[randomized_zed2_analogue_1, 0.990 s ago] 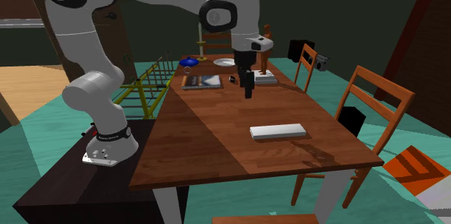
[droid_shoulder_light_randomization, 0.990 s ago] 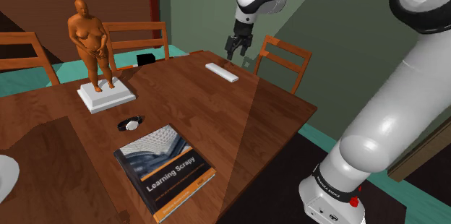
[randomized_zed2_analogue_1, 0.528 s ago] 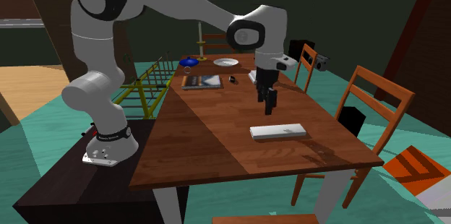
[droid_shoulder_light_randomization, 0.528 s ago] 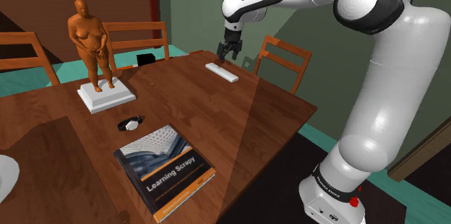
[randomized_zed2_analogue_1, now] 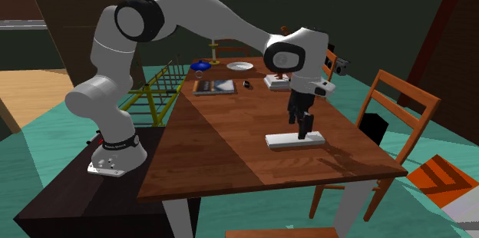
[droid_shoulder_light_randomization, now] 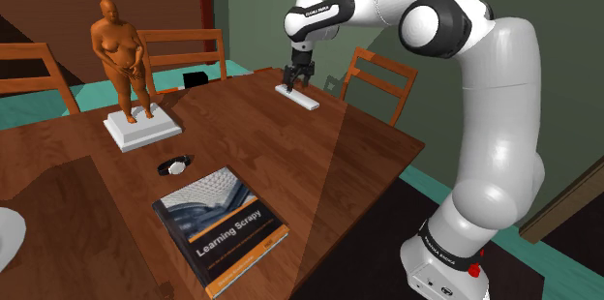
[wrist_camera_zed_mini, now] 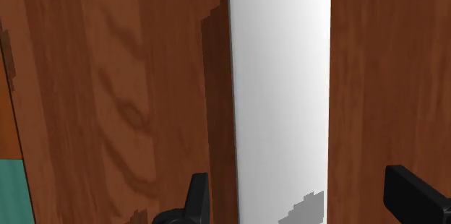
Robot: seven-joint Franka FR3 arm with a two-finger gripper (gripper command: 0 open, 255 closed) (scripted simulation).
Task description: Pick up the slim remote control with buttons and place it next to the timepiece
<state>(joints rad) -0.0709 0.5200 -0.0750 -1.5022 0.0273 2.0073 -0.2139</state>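
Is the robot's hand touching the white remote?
Apart. The wrist view shows brown table between the white remote and each black finger of the open gripper.

One remote [droid_shoulder_light_randomization: 297, 97]; one watch [droid_shoulder_light_randomization: 175, 165]; one book [droid_shoulder_light_randomization: 221, 226]; one statue [droid_shoulder_light_randomization: 121, 51] — one plate [randomized_zed2_analogue_1: 239, 66].

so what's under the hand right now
The white remote, flat on the table, lies between the fingers of the open hand, untouched. The table beneath the remote is bare.
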